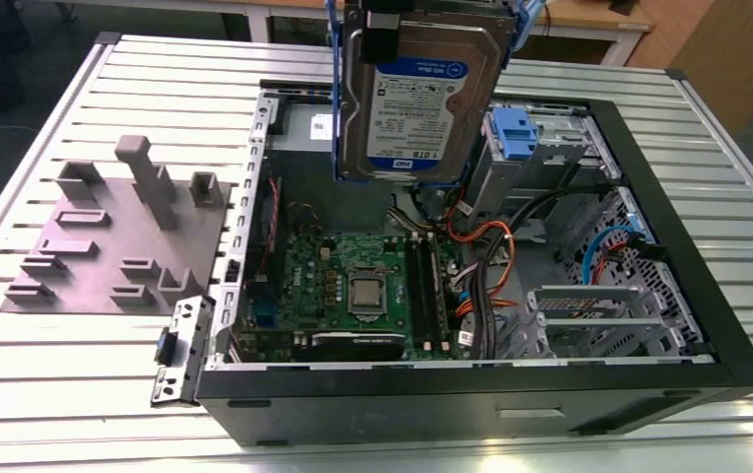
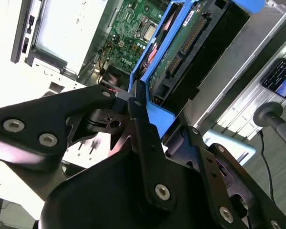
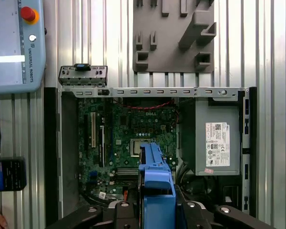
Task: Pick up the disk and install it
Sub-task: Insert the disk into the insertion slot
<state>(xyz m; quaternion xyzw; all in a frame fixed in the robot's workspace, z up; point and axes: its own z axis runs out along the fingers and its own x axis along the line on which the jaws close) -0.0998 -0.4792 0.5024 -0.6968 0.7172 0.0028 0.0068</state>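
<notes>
On the slatted metal table, an open computer case lies on its side, with a grey block of holders beside it on the exterior view's left. Inside the case a green circuit board covers the floor. A drive bay with a blue latch stands by the far wall, toward the exterior view's right. The disk hangs in the air over the far end of the case, clear of the board, its long axis upright and its labelled face turned to the exterior camera. The gripper holds it from above, jaws closed on the blue bracket round its edges. The latch lies just beside the disk's lower corner, on the exterior view's right and lower down, so disk and bay are near but not in line. By that I judge the disk picked up but not yet installed.
</notes>
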